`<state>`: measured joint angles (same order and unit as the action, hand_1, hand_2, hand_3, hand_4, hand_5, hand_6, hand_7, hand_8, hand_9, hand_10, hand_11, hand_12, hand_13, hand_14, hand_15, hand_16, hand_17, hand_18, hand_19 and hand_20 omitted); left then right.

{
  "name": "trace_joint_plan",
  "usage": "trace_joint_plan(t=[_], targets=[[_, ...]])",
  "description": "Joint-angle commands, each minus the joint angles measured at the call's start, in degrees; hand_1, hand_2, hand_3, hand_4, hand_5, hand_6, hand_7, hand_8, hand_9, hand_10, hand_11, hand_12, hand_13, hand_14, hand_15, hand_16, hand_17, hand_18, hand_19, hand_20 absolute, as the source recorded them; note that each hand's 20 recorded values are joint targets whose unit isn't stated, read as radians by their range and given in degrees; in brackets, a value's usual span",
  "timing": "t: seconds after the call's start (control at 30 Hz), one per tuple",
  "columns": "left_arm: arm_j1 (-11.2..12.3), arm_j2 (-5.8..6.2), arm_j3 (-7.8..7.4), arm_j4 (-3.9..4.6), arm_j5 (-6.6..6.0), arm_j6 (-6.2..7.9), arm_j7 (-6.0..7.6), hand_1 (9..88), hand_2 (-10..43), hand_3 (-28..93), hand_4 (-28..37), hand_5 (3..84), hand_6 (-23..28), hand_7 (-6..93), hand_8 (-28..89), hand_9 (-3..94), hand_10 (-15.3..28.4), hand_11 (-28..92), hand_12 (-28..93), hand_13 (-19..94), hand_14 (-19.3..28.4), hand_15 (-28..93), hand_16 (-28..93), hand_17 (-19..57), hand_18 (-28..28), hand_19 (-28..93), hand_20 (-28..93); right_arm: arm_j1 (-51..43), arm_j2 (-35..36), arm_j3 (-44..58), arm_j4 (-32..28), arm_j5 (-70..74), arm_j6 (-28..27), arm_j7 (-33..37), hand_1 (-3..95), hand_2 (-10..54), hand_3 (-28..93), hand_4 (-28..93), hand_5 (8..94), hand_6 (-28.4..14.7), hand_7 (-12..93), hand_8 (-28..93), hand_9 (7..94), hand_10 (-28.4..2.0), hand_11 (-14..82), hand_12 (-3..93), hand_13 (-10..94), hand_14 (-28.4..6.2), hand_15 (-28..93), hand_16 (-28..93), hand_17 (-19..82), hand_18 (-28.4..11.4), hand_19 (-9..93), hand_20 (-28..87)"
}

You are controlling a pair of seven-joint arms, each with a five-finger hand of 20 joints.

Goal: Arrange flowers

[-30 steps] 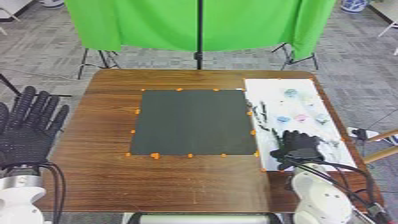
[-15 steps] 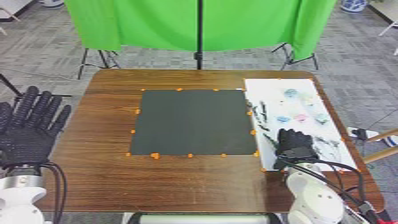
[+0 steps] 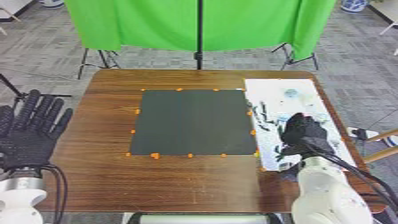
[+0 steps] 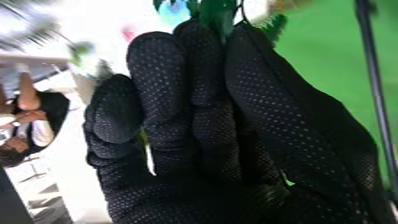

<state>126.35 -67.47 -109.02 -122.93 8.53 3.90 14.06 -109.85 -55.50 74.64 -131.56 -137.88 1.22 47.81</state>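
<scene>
Mat (image 3: pixel 191 122) on table (image 3: pixel 178 185); sheet (image 3: pixel 265 88) at right; flowers (image 3: pixel 291 93) on sheet

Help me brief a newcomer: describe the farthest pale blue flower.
On the brown wooden table, find the white rectangular sheet at the right. Near its far end lies the small pale blue flower. It is rounded, unlike the slender dark sprigs nearer the robot.

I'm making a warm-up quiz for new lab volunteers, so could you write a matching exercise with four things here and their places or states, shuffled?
Things
1. Left hand
2. Right hand
3. Dark mat
4. Green cloth

Places and states
A. Beyond the far edge of the table
B. Open, with fingers spread
C. Over the white sheet
D. Flat in the middle of the table

Right pairs: 1-B, 2-C, 3-D, 4-A
</scene>
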Motion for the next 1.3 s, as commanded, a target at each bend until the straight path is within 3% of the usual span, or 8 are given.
trace_joint_plan(t=[0.03, 0.17, 0.23, 0.33, 0.43, 0.8, 1.03, 1.3], targets=[[1.3, 0.97, -0.38, 0.71, -0.51, 1.67, -0.94, 26.1, 12.3, 70, -28.3, 41.8, 7.3, 7.0, -8, 36.2, 14.0, 9, 9, 26, 12.6, 16, -3, -3.0, 14.2, 25, 14, 14.5, -8.0, -7.5, 5.0, 5.4, 2.9, -0.9, 62.1, -9.5, 74, -18, 76.8, -1.0, 40, 22, 88.7, -10.2, 15.2, 47.9, 78, -5.6, 47, 46, 41, -28.1, 90, 34], [0.9, 1.18, 0.13, 1.28, -0.43, 2.13, -1.32, 26.0, 12.4, 71, -28.3, 41.8, 7.3, 7.1, -8, 36.2, 14.0, 9, 10, 26, 12.6, 16, -3, -3.0, 14.2, 25, 14, 20.6, -14.1, -11.7, 10.1, 5.9, 1.3, -1.9, 56.6, -9.5, 80, -13, 75.1, -1.1, 43, 22, 87.5, -10.6, 18.1, 50.7, 77, -6.3, 50, 48, 41, -28.3, 91, 38], [0.5, 1.02, 0.29, 2.55, -0.05, 1.61, -1.91, 26.0, 12.4, 71, -28.3, 41.7, 7.3, 7.2, -8, 36.1, 14.0, 9, 10, 26, 12.6, 16, -3, -3.0, 14.2, 25, 14, 22.8, -17.4, -12.9, 12.6, 6.6, -0.5, -2.9, 55.2, -9.5, 81, -12, 74.2, -1.1, 45, 22, 86.4, -11.0, 20.7, 52.4, 76, -7.1, 53, 48, 40, -28.3, 92, 39], [0.1, 1.05, 1.22, 3.91, -2.91, 3.03, -1.07, 26.0, 12.4, 71, -28.3, 41.7, 7.3, 7.1, -8, 36.1, 14.1, 9, 10, 26, 12.6, 16, -3, -3.0, 14.2, 25, 14, 25.8, -22.4, -13.8, 16.8, 8.0, -2.6, -2.8, 54.9, -9.5, 81, -11, 73.1, -1.2, 47, 21, 85.9, -11.0, 22.0, 52.5, 75, -7.3, 55, 48, 40, -28.4, 92, 39], [0.2, 1.11, 1.98, 4.44, -2.49, 4.09, -1.36, 26.0, 12.4, 70, -28.3, 41.6, 7.3, 7.1, -8, 36.1, 14.1, 9, 10, 26, 12.7, 16, -3, -3.0, 14.2, 24, 14, 27.3, -26.2, -14.4, 20.3, 8.3, -4.3, -3.0, 54.9, -9.5, 81, -11, 72.8, -1.3, 48, 20, 85.7, -10.9, 22.6, 52.7, 74, -7.7, 56, 48, 40, -28.4, 92, 40], [-0.6, 3.42, 4.19, 4.39, -2.02, 4.38, -1.92, 25.8, 12.5, 71, -28.3, 41.6, 7.3, 7.0, -8, 36.1, 14.0, 9, 10, 26, 12.7, 16, -3, -3.0, 14.2, 24, 15, 29.0, -39.6, -16.9, 33.7, 7.3, -11.0, -1.7, 53.9, -9.5, 82, -8, 72.7, -1.9, 50, 20, 85.6, -11.1, 23.9, 53.6, 74, -8.0, 57, 48, 41, -28.4, 92, 40], [-2.9, 4.15, 6.76, 5.82, -2.28, 3.65, -1.7, 25.7, 12.6, 71, -28.3, 41.5, 7.3, 7.1, -8, 36.1, 13.8, 9, 9, 26, 12.6, 16, -3, -2.9, 14.2, 24, 15, 30.9, -45.6, -18.6, 40.7, 8.4, -9.0, -1.3, 54.1, -9.5, 82, -8, 72.1, -2.3, 50, 20, 85.3, -11.6, 24.9, 54.1, 74, -8.0, 58, 48, 41, -28.4, 93, 40], [-3.4, 5.3, 8.1, 5.94, -2.53, 4.67, -2.11, 25.7, 12.7, 70, -28.3, 41.4, 7.3, 7.0, -8, 36.1, 13.5, 10, 9, 26, 12.5, 16, -3, -3.0, 14.2, 24, 15, 30.0, -48.9, -20.2, 43.1, 5.6, -5.8, -1.7, 54.8, -9.5, 82, -9, 71.7, -2.7, 51, 19, 84.6, -12.0, 26.0, 53.5, 74, -8.1, 58, 48, 42, -28.4, 93, 40]])
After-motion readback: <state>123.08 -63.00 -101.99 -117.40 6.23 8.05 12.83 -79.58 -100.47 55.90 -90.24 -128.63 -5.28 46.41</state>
